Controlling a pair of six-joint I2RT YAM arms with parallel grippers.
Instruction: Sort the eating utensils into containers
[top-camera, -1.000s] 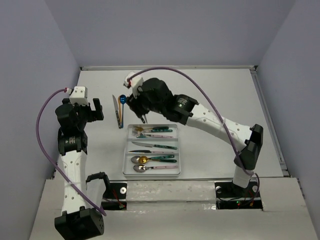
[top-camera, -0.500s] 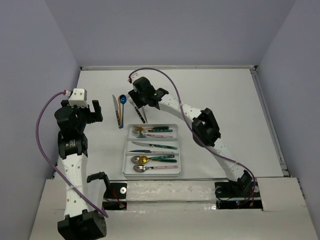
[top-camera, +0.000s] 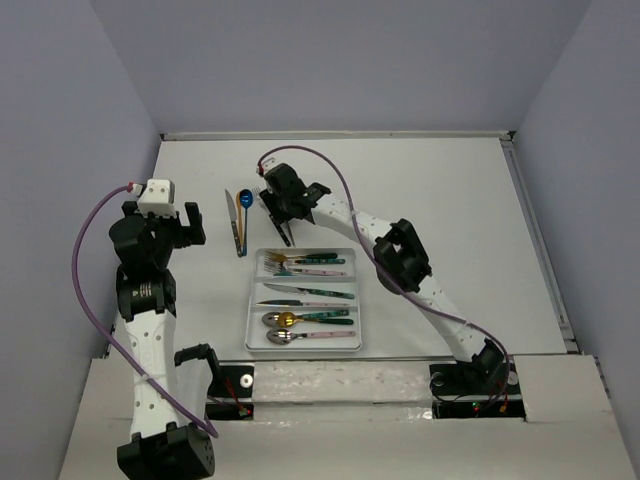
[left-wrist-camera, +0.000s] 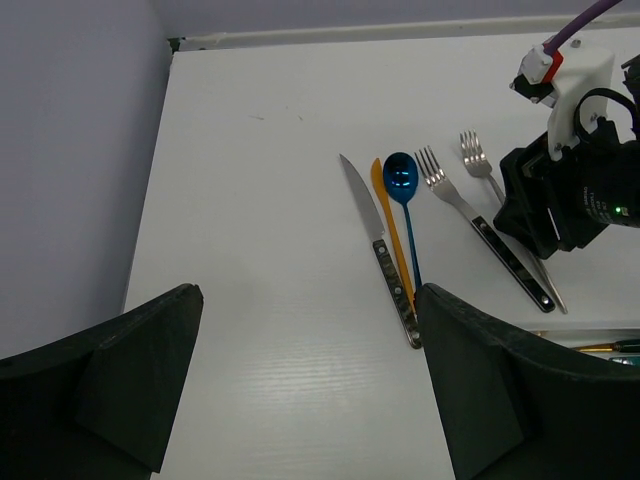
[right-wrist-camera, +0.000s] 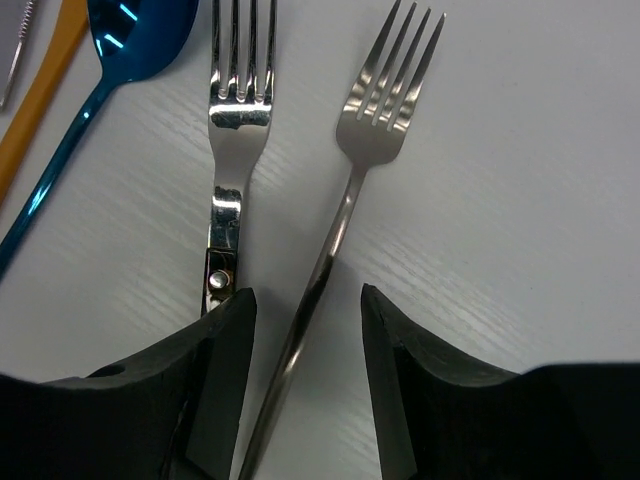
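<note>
Right gripper (right-wrist-camera: 303, 325) has dropped low over the tabletop (top-camera: 450, 200), jaws half open astride a silver fork (right-wrist-camera: 352, 195); left gripper (left-wrist-camera: 305, 310) idles, jaws wide. The tray (top-camera: 252, 318) holds several utensils; five remain outside.

Far behind the tray (top-camera: 252, 318), left to right on the table (top-camera: 450, 200): knife (left-wrist-camera: 378, 245), spoon (left-wrist-camera: 401, 176), left fork (left-wrist-camera: 490, 239), right fork (left-wrist-camera: 477, 160).

I am reaching my right arm far forward and leftward, my right hand (right-wrist-camera: 307, 300) pointing down with its two fingers slightly apart. I am holding my left arm bent upright at my left side, my left hand (left-wrist-camera: 305, 300) spread wide.
</note>
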